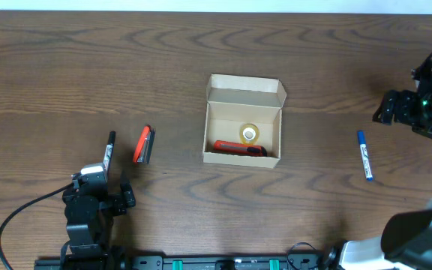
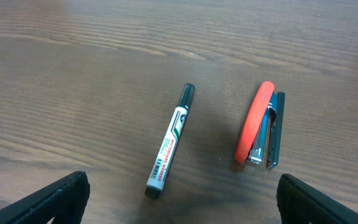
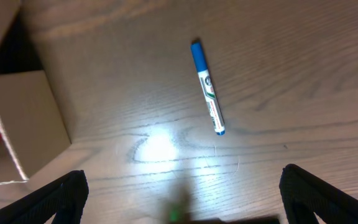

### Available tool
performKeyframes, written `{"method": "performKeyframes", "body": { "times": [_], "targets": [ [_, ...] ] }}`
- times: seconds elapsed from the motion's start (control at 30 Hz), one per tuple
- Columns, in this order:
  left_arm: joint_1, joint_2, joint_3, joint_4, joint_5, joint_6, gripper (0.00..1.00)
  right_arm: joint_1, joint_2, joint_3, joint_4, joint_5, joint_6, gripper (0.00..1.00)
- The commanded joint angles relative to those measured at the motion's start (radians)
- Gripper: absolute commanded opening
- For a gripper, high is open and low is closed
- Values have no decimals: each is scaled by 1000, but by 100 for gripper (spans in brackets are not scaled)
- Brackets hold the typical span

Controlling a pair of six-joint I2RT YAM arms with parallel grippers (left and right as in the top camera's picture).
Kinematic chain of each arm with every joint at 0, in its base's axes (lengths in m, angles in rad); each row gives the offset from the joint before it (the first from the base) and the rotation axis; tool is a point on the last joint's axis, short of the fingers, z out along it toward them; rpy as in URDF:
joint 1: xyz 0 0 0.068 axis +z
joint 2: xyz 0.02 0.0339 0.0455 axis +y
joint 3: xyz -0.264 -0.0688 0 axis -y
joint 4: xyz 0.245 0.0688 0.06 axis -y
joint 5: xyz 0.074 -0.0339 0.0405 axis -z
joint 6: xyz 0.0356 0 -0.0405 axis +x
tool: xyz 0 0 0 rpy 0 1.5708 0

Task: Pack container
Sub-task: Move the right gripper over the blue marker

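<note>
Our left jaws stand wide apart and hold nothing. Only their two dark fingertips (image 2: 55, 198) show, at the lower corners of the left wrist view. Just ahead of them on the wooden table (image 2: 73, 74) lies a black-capped marker (image 2: 171, 142), a little left of the midline. To its right, apart from it, an orange-red stapler (image 2: 261, 132) lies on its side. Farther ahead and to the right, well past the stapler, sits the container (image 1: 243, 114), its lid flap open and standing back. Inside it we see a small roll of tape (image 1: 249, 134) and a red cutter (image 1: 240, 148) along the front wall. Our right jaws are likewise spread wide and empty. Ahead of them lies a blue marker (image 3: 207, 87). Off to their left stands the container's plain tan wall, with a bit of red showing inside.
</note>
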Motion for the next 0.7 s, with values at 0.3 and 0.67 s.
{"method": "performKeyframes", "body": {
  "times": [0.3,0.67],
  "targets": [
    [-3,1,17,2,4,-16,95,-5,372,12,16,-6,-207,88],
    [-3,1,17,3,4,-26,95,9,448,12,84,-84,-422,83]
  ]
}}
